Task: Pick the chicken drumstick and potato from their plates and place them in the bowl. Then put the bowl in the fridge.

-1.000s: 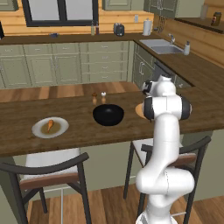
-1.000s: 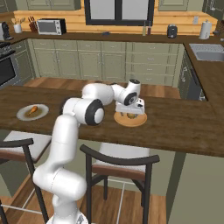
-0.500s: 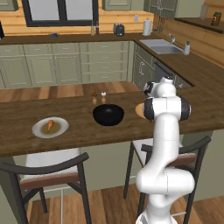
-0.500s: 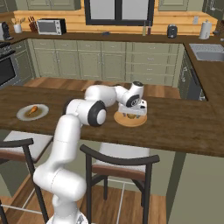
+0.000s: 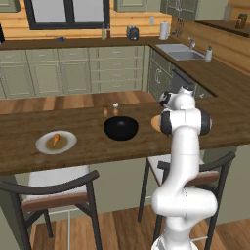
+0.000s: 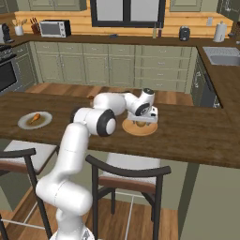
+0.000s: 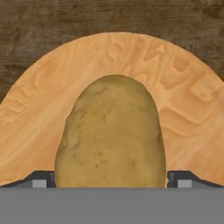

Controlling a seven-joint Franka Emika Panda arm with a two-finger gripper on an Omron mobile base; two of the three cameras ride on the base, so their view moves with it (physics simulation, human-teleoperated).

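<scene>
Lowered since a second ago, the tool [image 7: 112,183] now straddles the potato [image 7: 111,133]. Its jaws stand wide open, the potato resting on the tan-orange plate [image 7: 183,96].

A speckled tan-yellow potato [image 7: 111,135] lies on an orange wood-grain plate [image 7: 183,100] over dark brown counter [image 7: 43,26].

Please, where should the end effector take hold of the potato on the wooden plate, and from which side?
Probably from straight above, pinching the potato across its narrow middle. It lies flat on the tan plate, and the open end effector has one fingertip on each long side.
</scene>
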